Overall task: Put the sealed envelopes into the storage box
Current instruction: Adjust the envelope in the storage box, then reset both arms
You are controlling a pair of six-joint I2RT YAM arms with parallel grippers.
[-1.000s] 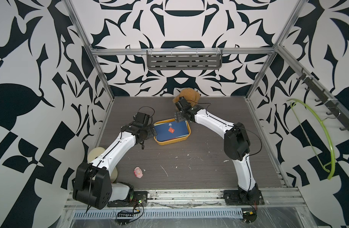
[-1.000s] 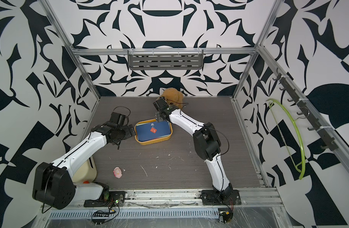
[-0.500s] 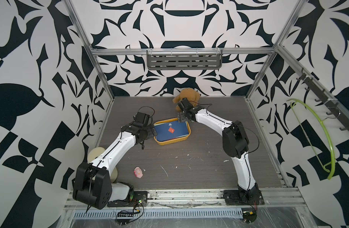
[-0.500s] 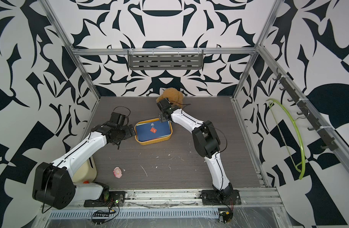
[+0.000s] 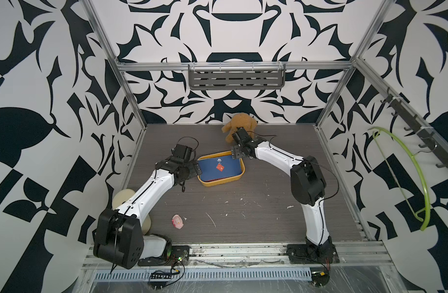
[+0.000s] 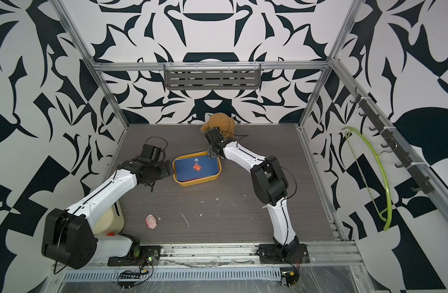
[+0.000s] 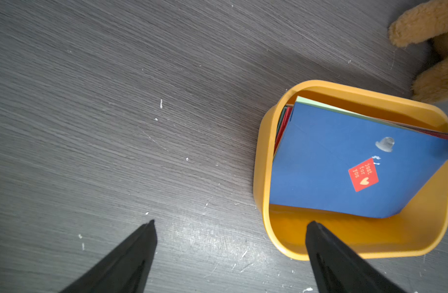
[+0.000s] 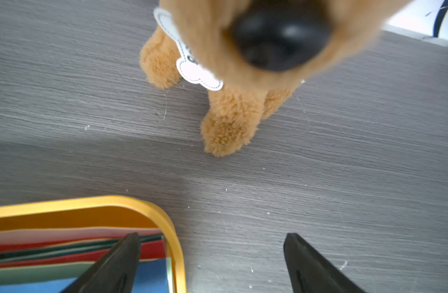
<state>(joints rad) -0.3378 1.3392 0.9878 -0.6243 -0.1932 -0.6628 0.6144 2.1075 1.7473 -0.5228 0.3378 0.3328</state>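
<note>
We're seeing the sealed envelopes [image 5: 210,170] all sitting stacked inside the storage box [image 5: 222,181], navy one on top with a red sticker, lying skewed to the walls. Red, dark green and pale green edges are showing under it in the left wrist view [image 7: 319,165]. The box is sitting mid-width on the tabletop [image 5: 255,208], nearer the far edge than the near one.

We're reading the left gripper [image 5: 198,170] as hanging at the box's left end, jaws wide apart and gripping nothing. One fingertip is over the rim [image 7: 370,243], the other over bare tabletop.

The right gripper [image 5: 234,154] is hanging at the box's far right corner, jaws also apart and empty, one fingertip over the stack's corner [image 8: 65,253]. We can't tell if it's touching.

A plush dog [image 5: 240,124] is standing at the far edge, just behind that gripper. A small pink item [image 5: 177,221] is lying towards the near left corner, with a cream box [image 5: 122,196] by the left edge, partly hidden by the left arm.
</note>
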